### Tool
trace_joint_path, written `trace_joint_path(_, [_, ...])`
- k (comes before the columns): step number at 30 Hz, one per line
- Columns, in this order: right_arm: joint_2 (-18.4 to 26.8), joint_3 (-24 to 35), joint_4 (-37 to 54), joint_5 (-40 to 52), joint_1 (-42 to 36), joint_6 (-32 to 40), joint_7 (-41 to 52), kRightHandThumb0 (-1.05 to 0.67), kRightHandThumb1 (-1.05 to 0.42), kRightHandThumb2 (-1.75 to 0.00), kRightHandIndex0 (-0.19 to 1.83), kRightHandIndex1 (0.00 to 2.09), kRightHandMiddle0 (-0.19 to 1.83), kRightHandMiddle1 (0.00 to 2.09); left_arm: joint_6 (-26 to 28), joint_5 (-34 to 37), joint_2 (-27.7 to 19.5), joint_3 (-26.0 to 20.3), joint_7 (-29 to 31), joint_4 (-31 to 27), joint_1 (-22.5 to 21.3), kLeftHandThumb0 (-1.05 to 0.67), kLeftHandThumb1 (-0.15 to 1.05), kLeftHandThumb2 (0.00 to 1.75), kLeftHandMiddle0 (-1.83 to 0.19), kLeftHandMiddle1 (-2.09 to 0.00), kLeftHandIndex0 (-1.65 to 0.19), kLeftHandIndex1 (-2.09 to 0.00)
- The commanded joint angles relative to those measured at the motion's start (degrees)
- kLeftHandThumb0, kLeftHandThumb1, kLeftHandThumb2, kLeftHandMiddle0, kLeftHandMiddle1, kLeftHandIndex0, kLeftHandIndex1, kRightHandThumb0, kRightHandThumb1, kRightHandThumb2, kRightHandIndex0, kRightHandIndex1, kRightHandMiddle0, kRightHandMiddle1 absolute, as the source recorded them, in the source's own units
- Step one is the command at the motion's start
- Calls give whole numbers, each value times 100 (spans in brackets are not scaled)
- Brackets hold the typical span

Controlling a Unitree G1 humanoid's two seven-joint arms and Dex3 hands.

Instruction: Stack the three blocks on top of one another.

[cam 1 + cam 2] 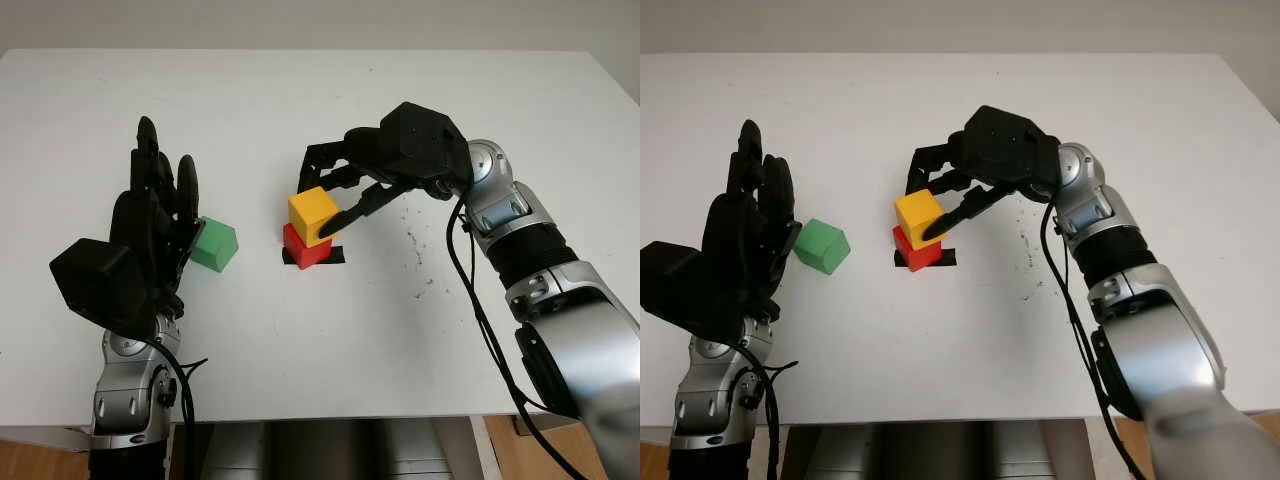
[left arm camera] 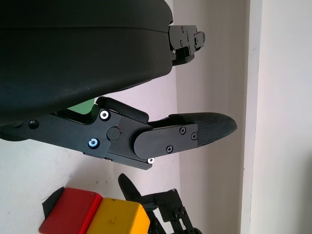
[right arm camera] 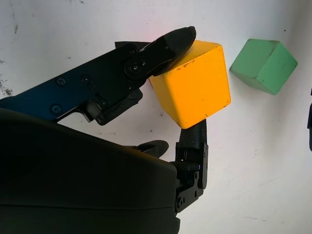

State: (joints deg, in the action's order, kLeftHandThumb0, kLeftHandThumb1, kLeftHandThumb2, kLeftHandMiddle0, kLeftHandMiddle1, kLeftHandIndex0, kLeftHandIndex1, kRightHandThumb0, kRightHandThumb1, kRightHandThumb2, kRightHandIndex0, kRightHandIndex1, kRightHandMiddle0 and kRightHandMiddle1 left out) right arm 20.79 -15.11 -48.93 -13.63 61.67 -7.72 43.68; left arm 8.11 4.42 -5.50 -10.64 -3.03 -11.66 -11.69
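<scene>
Left eye view: we find the right hand [image 1: 322, 205] near the middle of the white table [image 1: 300, 100], its fingers pinching the yellow block [image 1: 313, 215] from opposite sides. The yellow block sits on the red block [image 1: 305, 247], turned a little out of line with it. The red block stands on a black mark [image 1: 335, 256] on the table. The green block [image 1: 215, 245] lies on the table to the left, apart from the stack. The left hand [image 1: 150, 215] stands upright just beside the green block, holding nothing, open; we cannot tell whether it touches the block.

Right eye view: we note the same layout. One finger [image 1: 950, 215] of the right hand crosses the near right face of the yellow block. Dark specks [image 1: 1025, 240] mark the table right of the stack.

Left wrist view: we see the left hand's shell and one finger [image 2: 195, 132] reaching out free, gripping nothing. A sliver of green shows behind the shell. The red and yellow blocks appear side by side at the picture's edge, touching, with the right hand's fingers beyond them.

Right wrist view: we confirm the pinch. One fingertip [image 3: 178, 39] presses the yellow block's upper edge and another finger [image 3: 195, 139] presses its opposite face. The green block lies well apart on the table.
</scene>
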Motion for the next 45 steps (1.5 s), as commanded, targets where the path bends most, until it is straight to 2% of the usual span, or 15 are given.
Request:
trace_joint_path(1, [-69,-34,-56,-13,5,84,38,-54,-87,-5,43,6,46,165,-29,-12,7,26,4,-118,83,-66,105,56,14,-5,9,-5])
trace_joint_path(41, [-118,8,-115,65,-15,10,38,-53,-88,-5,43,6,44,164,-32,-14,25,31,-26,-124,105,-66,105,54,14,-5,9,-6])
trace_joint_path(43, [-110,11,-108,64,-12,52,36,-53,-88,-5,42,6,43,162,-20,-19,23,32,-28,-131,107,-66,105,55,14,-5,9,-5])
trace_joint_path(45, [-79,-14,-116,51,14,75,115,-58,-87,-5,39,4,32,151,-11,-14,27,34,-28,-141,109,-66,105,55,14,-5,9,-5])
